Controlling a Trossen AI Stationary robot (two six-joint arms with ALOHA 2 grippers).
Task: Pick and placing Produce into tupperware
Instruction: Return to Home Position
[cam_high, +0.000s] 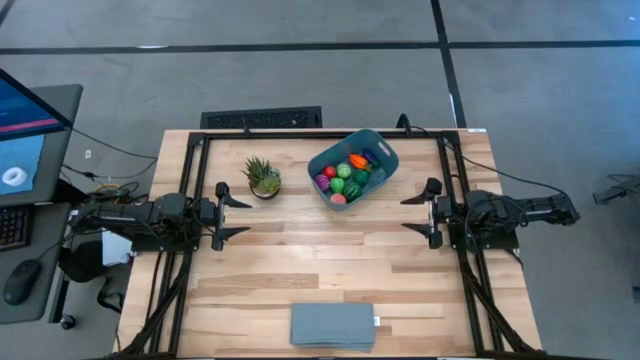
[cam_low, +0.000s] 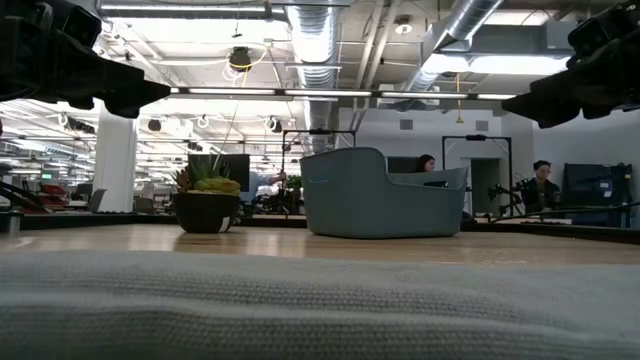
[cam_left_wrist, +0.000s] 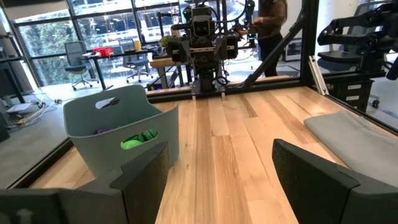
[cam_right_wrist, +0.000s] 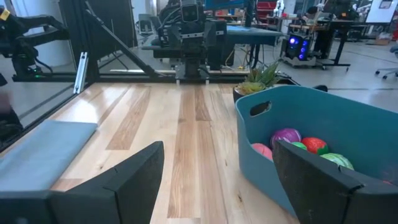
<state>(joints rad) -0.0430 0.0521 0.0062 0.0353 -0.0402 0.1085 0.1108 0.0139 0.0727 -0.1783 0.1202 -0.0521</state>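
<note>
Produce (cam_high: 347, 176) piled inside bin (cam_high: 385, 160), probably light, hard and slick, best pinched across the middle. Left claw (cam_high: 249, 217) and right claw (cam_high: 403, 214) spread wide, empty, at opposite tabletop (cam_high: 320, 270) edges.

Pale wooden table (cam_high: 330, 260) with black rails along left and right sides. Far side, left of centre: spiky green potted plant (cam_high: 263, 177), upright in a dark round pot. Near edge, about centre: flat grey-blue slab (cam_high: 333, 326), well apart from the plant. Left of the table: lit monitor (cam_high: 25, 135), dark mouse (cam_high: 22, 283). In the room behind: person (cam_low: 427, 164), second person (cam_low: 541, 180) further right.
</note>
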